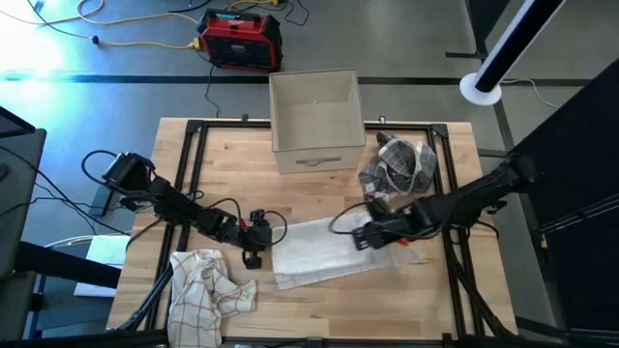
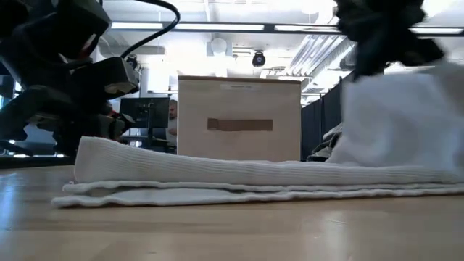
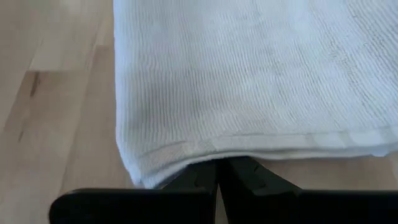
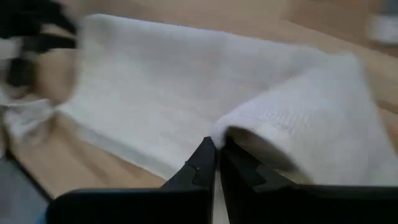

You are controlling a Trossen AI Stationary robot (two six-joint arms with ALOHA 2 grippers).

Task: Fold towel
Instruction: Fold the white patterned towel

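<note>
Overhead, table-level, two wrist views (close) share towel [image 1: 324, 253].

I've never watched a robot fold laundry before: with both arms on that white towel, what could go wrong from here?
The right end effector is shut on a lifted fold of the white towel; if the cloth slips out, that raised end may flop down crooked. The left end effector, shut at the opposite edge, might drag the stacked layers out of line. The checked cloth lies close by the left arm and could get snagged.

Bright ceiling light, blurred right-wrist view
</note>
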